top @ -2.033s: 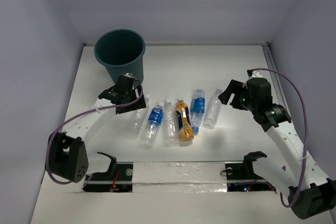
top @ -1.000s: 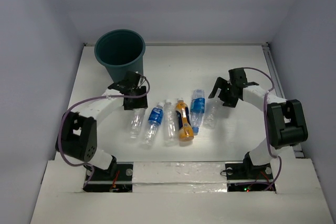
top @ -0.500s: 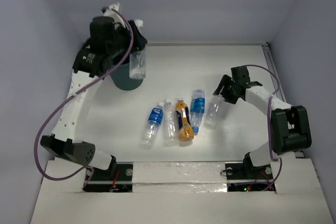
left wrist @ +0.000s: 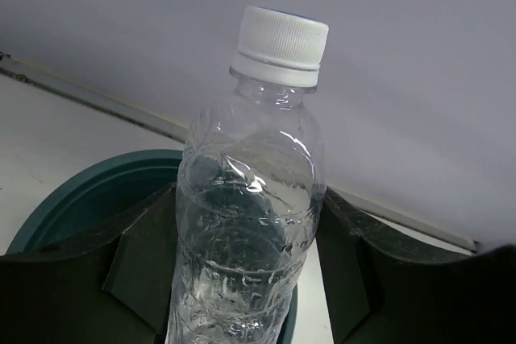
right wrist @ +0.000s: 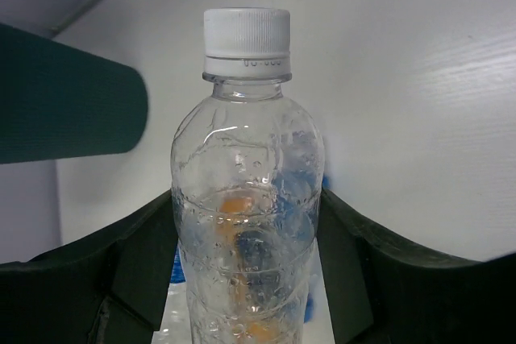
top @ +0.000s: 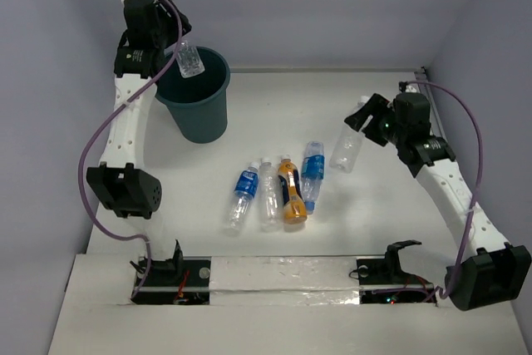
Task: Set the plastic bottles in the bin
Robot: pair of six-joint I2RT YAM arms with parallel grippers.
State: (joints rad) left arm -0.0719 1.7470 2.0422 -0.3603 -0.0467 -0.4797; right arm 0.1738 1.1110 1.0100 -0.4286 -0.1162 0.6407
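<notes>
Top external view: the left arm was raised at the upper left of the frame, its jaws closed on a clear bottle (top: 190,61) hanging over the mouth of the bin (top: 202,118). Left wrist view confirmed this. Both pads clamped the upper body of the bottle, the white cap pointed away from the camera, and the teal rim lay directly beneath. The bottle was not yet released.

At the right of the frame, the right jaws gripped a second clear bottle (top: 346,149) by its upper body, cap end away from the wrist. It seemed lifted off the counter (top: 391,222), though I could not be sure of the gap.

Four bottles lay in a row at centre frame, close together:
- a blue-label bottle (top: 242,193)
- a clear one (top: 268,191)
- the orange bottle (top: 290,195)
- another blue-label bottle (top: 312,168)

Handling, judged:
- The bottles looked empty or nearly so, hence light.
- The walls looked thin and would dent under a hard squeeze.
- The plastic looked smooth and the bodies round, so they might roll or slip when nudged.
- The best hold would be across the upper body, square to the long axis, as in both present grips.
- The neck and cap would offer too little surface.
</notes>
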